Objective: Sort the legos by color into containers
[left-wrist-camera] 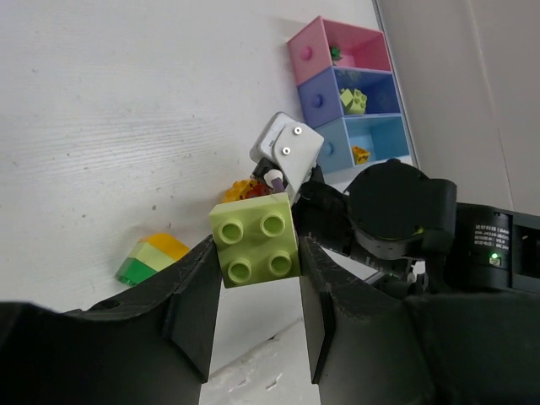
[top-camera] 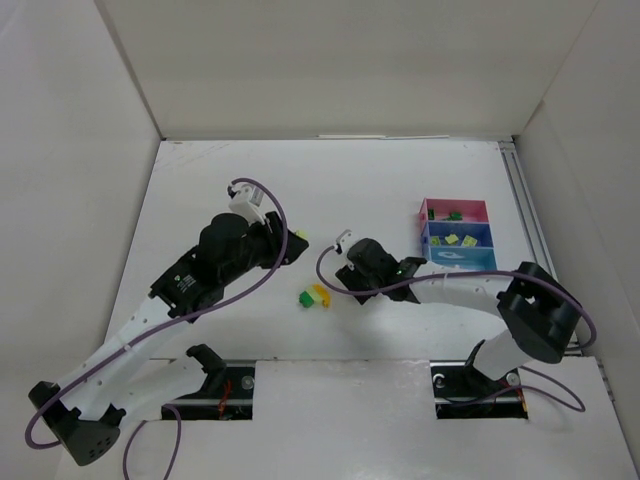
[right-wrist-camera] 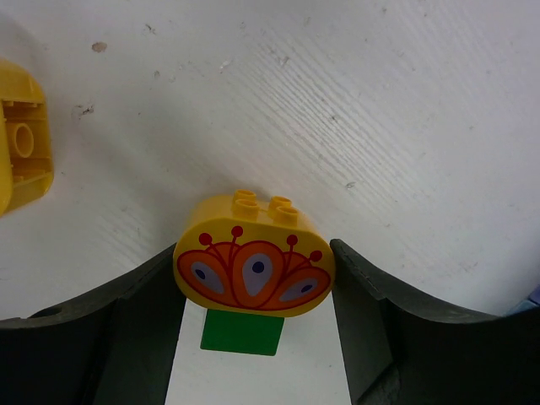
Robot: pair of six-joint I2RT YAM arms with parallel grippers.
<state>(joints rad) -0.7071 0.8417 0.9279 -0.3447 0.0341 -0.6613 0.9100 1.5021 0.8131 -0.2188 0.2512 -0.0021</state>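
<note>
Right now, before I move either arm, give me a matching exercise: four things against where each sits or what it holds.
Things:
1. pale green brick
2. flowered yellow brick
3. pink tray
4. light blue tray

Places or contents:
A. holds an orange piece
B. clamped in the left gripper
C. holds dark green bricks
D. held by the right gripper

Pairs: 1-B, 2-D, 3-C, 4-A.

Loose legos (top-camera: 315, 296) lie on the table (top-camera: 400, 175), left of and nearer than the containers (top-camera: 476, 212).
</note>
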